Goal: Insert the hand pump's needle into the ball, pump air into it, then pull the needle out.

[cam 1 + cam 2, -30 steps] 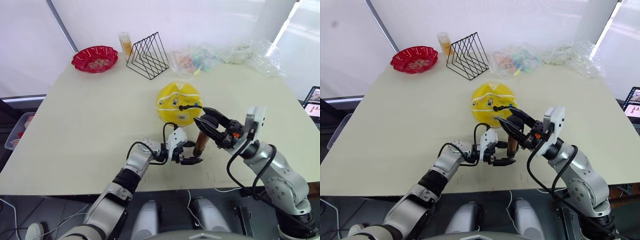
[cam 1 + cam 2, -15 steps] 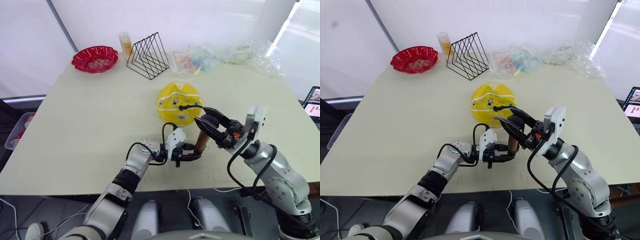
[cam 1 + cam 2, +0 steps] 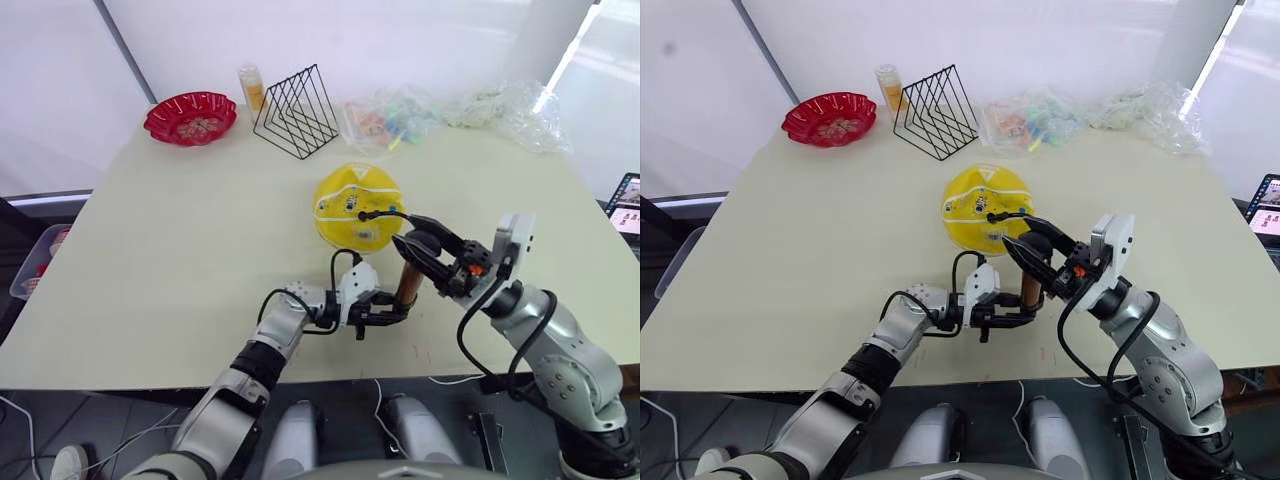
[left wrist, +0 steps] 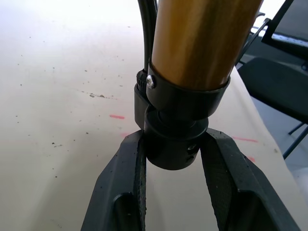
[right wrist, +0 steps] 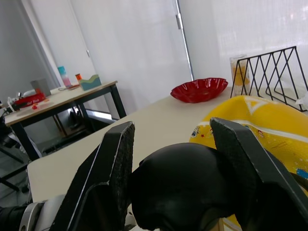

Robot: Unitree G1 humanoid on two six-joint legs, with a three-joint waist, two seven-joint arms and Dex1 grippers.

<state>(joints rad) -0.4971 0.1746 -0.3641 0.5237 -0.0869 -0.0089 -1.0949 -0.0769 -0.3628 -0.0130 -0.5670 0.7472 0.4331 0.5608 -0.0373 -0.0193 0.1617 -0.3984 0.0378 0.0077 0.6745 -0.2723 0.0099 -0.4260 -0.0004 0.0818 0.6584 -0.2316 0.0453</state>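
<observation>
Both jaws gripped the short orange-gold hand pump, standing upright at the ball's 5 o'clock: our left gripper pinched its black base cap, our right gripper closed around its rounded black handle. Its thin hose reached the yellow rubber ball, the needle apparently seated. We judged the pump light, slick; the ball soft, prone to rolling on the smooth cream table.

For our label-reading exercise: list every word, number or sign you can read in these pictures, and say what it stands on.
No text can be read.
Ball: small colourful printed marks and a triangle sign, too small to read.
Screen at the right edge: coloured panels, too small to read.
Hand pump: no lettering on its barrel or cap.
</observation>
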